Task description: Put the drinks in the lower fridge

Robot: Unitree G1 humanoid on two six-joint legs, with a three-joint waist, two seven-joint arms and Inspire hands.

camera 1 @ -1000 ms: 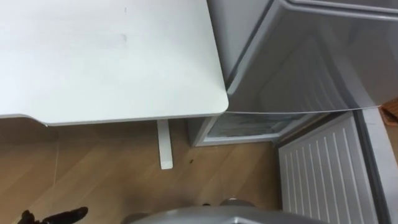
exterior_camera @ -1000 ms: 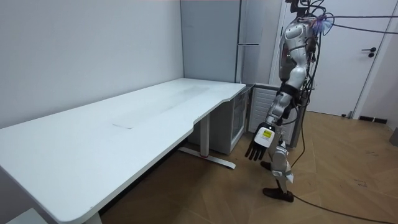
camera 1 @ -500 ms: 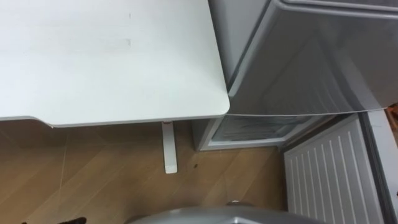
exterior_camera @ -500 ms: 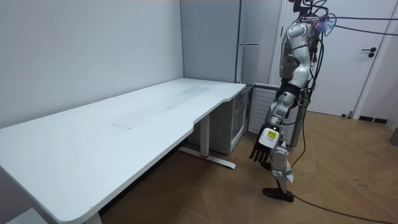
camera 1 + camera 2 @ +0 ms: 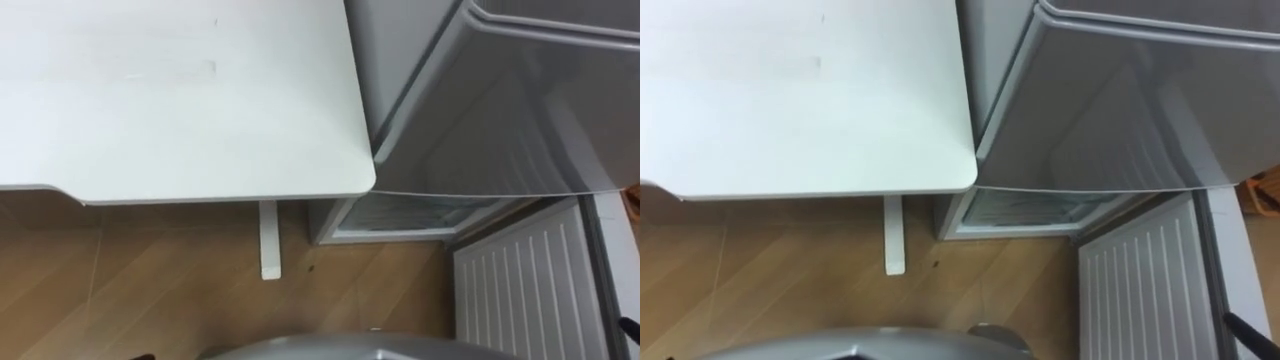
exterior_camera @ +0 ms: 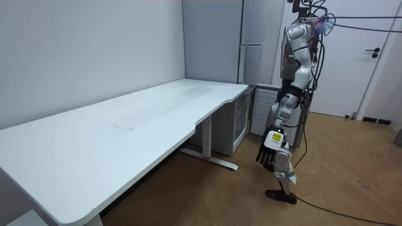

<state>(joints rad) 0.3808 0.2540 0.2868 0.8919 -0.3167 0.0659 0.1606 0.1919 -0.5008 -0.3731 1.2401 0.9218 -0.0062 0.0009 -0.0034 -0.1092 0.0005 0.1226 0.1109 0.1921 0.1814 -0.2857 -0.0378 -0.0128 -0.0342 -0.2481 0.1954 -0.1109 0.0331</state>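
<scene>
I am standing at the corner of the white rectangular table point(image 5: 180, 100), beside the tall grey fridge point(image 5: 480, 110). Its lower compartment point(image 5: 405, 213) is standing open, with the white ribbed door point(image 5: 515, 290) swung out. My left hand point(image 6: 271, 139) is hanging at my side with relaxed fingers, carrying nothing. My right hand point(image 5: 1243, 332) is peeking in at the edge, and its state I cannot tell. Where the drinks are I cannot tell, so I am judging the loading either finished or not begun.
</scene>
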